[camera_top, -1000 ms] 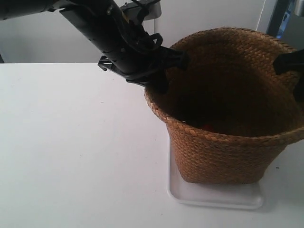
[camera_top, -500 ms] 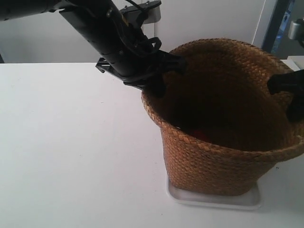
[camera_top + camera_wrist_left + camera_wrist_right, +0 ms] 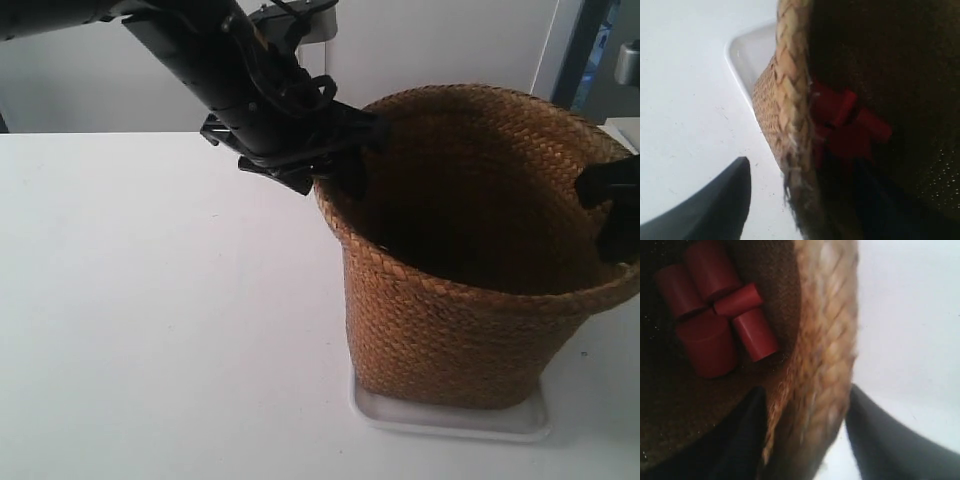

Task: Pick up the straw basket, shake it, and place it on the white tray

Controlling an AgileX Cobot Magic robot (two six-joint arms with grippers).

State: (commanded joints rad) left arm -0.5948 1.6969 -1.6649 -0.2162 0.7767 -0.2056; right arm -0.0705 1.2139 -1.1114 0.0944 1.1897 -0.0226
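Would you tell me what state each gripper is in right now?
Left gripper: open, astride the basket rim, outer finger clear of it.
Right gripper: astride the rim; grip cannot be told.

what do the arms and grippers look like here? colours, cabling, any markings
The arm at the exterior view's left is matte black with boxy links, and black cables loop beside its black gripper. Both wrist views show plain, dark, tapered fingers. No markings are legible.
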